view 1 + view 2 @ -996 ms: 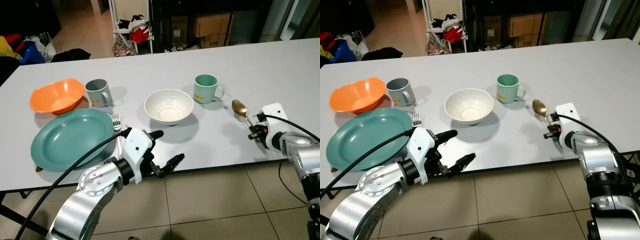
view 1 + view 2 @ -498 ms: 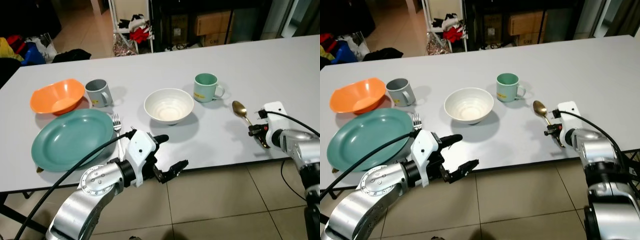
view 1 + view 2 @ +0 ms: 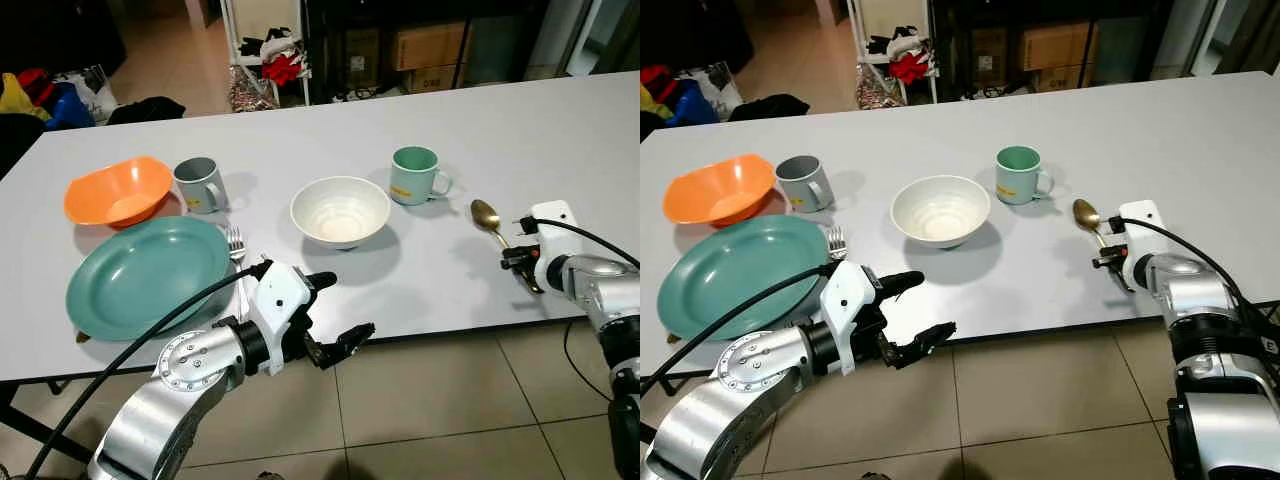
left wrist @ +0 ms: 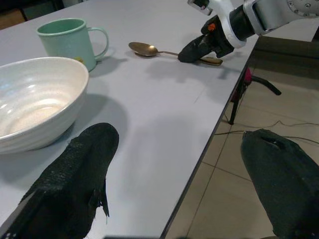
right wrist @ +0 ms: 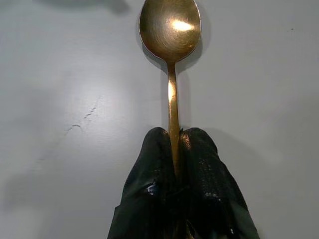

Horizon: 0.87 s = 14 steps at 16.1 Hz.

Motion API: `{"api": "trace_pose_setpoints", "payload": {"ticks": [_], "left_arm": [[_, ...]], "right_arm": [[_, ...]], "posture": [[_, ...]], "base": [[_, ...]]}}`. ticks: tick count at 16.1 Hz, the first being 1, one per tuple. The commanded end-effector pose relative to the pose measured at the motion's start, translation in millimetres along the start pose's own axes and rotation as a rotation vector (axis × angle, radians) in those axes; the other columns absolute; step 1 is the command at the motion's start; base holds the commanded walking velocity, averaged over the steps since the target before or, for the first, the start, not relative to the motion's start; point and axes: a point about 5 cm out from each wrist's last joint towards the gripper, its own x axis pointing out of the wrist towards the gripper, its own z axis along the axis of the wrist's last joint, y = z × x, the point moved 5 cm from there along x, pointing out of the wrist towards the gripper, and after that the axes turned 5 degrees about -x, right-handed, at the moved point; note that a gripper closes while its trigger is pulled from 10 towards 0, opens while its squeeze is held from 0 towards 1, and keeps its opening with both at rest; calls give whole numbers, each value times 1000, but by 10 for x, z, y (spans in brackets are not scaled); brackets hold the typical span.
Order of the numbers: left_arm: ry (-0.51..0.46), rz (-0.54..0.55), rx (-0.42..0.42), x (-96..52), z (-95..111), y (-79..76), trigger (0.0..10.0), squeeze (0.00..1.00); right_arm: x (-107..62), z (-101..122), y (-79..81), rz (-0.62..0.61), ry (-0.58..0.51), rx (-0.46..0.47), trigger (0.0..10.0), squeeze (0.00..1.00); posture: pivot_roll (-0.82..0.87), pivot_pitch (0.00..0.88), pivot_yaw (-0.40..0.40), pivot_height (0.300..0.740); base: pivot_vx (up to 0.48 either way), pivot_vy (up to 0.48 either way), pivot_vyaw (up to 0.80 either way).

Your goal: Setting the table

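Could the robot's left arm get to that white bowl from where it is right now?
Probably yes. The left gripper hangs open at the table's near edge, and the white bowl sits just beyond it with bare tabletop between them.

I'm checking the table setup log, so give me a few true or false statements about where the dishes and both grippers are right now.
1. The right gripper is shut on the handle of the gold spoon. True.
2. The fork lies inside the white bowl. False: it lies on the table beside the teal plate.
3. The left gripper has its jaws open at the table's near edge, holding nothing. True.
4. The green mug stands inside the orange bowl. False: it stands on the table between the white bowl and the spoon.
5. The grey mug stands next to the orange bowl. True.
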Motion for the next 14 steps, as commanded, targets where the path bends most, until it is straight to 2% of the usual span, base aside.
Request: {"api": "trace_pose_setpoints", "payload": {"ticks": [1, 6, 11, 12, 13, 14], "left_arm": [[2, -10, 20, -12, 38, 3, 10000, 0], [4, -14, 24, -13, 42, 9, 10000, 0], [2, -22, 31, 5, 55, 14, 10000, 0], [2, -23, 33, 8, 58, 16, 10000, 0], [2, -22, 34, 9, 59, 20, 10000, 0], [2, -22, 35, 10, 60, 22, 10000, 0]], "right_arm": [[-12, -86, -81, -23, 46, -4, 10000, 0], [-61, -160, -233, -57, 60, -1, 10000, 0], [-57, -167, -249, -47, 52, -24, 10000, 0], [-53, -167, -245, -46, 49, -25, 10000, 35], [-47, -172, -244, -46, 47, -30, 10000, 129], [-45, -178, -237, -40, 50, -43, 10000, 373]], "posture": [[-149, 4, 119, 740], [-146, 0, 118, 740], [-148, 0, 122, 740], [-148, 0, 122, 740], [-147, 0, 121, 740], [-147, 0, 121, 740]], "base": [[0, 0, 0], [0, 0, 0], [0, 0, 0], [0, 0, 0], [0, 0, 0], [0, 0, 0]]}}
